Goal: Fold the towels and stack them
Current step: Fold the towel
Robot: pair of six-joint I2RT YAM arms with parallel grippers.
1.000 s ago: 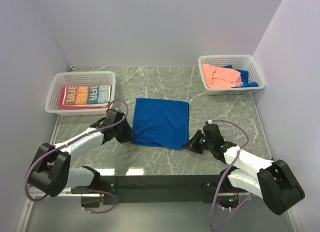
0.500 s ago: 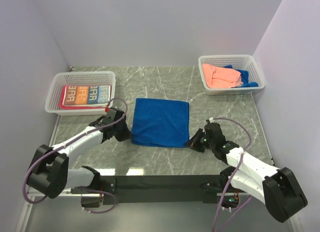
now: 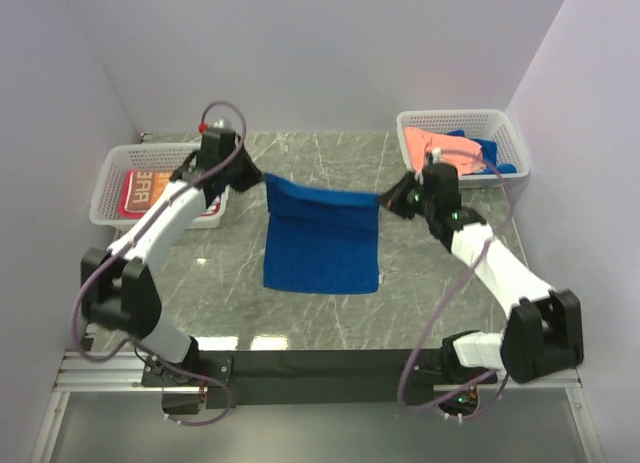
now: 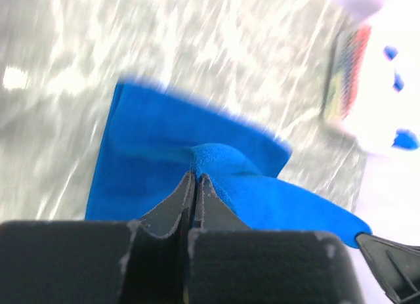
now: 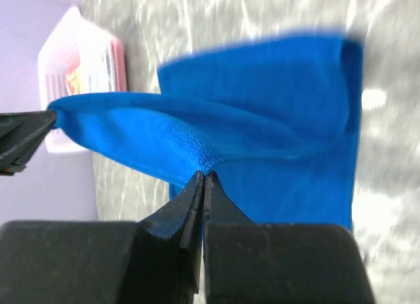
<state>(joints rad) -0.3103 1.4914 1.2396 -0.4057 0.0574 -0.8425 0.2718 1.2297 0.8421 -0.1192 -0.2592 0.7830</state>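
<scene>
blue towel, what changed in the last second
The left pincer and right pincer took the near corners of the blue towel, lifted them and carried them toward the far side, that edge stretched between them. The rest of it stayed on the table; the left basket and right basket did not move.

The near edge of the blue towel, flat a second ago, is now held raised above its far part. Its corners are pinched by the left gripper and right gripper, both carried far forward.
</scene>
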